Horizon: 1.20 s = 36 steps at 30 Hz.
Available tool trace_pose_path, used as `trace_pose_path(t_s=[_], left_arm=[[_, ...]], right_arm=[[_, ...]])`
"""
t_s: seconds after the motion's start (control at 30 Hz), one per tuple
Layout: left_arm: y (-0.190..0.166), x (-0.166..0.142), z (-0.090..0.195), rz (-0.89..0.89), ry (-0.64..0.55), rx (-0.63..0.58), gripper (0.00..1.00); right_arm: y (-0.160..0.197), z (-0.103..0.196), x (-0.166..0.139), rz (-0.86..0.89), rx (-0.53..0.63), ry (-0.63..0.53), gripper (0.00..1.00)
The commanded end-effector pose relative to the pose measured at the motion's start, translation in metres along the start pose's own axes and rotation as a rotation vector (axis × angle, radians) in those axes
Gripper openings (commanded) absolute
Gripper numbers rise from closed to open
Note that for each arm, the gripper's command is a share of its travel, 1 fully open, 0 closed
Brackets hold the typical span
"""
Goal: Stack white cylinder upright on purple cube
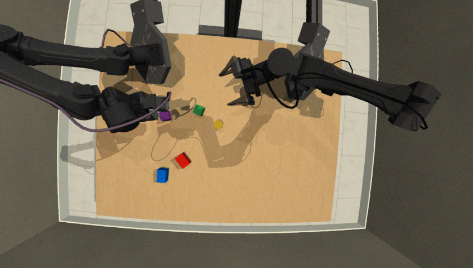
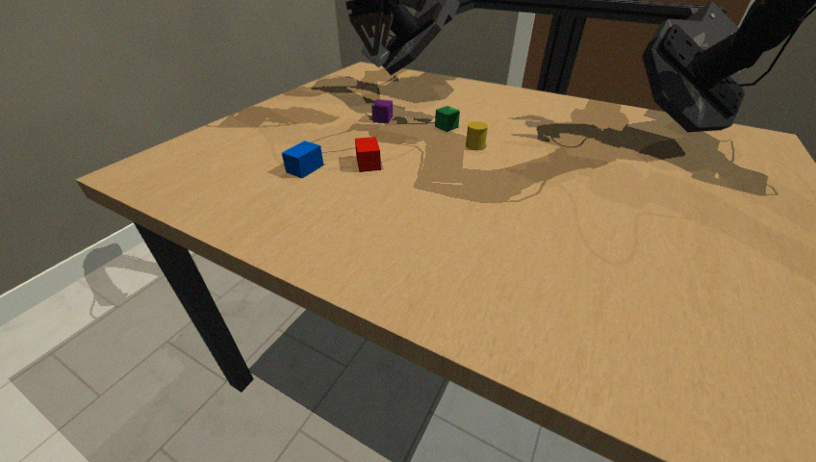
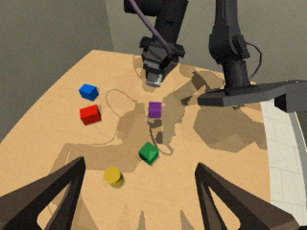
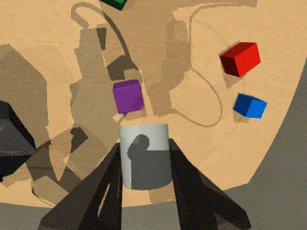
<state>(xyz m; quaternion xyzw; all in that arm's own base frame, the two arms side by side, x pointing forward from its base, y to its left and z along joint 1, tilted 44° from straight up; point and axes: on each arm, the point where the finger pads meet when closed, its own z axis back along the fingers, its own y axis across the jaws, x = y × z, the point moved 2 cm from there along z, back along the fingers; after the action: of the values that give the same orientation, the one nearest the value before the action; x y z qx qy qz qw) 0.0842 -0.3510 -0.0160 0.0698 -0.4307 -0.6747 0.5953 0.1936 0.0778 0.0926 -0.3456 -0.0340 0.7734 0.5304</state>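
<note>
The purple cube sits on the wooden table, left of a green cube; it also shows in the exterior view, the left wrist view and the right wrist view. My right gripper is shut on the white cylinder and holds it tilted, well above the table, close beside the purple cube. The right gripper shows at the top of the exterior view. My left gripper is open and empty, raised over the table's far middle, away from the cubes.
A green cube and a yellow cylinder stand to the right of the purple cube. A red cube and a blue cube lie nearer the front edge. The arm bases stand at the table's back edge.
</note>
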Motion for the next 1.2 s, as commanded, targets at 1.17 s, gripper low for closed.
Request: trace_pose_path(t_s=[1.17], left_arm=[[-0.002,0.003,0.001,0.000,-0.011,-0.004,1.00]], right_arm=[[0.007,-0.026,0.022,0.513,0.002,0.870,0.34]])
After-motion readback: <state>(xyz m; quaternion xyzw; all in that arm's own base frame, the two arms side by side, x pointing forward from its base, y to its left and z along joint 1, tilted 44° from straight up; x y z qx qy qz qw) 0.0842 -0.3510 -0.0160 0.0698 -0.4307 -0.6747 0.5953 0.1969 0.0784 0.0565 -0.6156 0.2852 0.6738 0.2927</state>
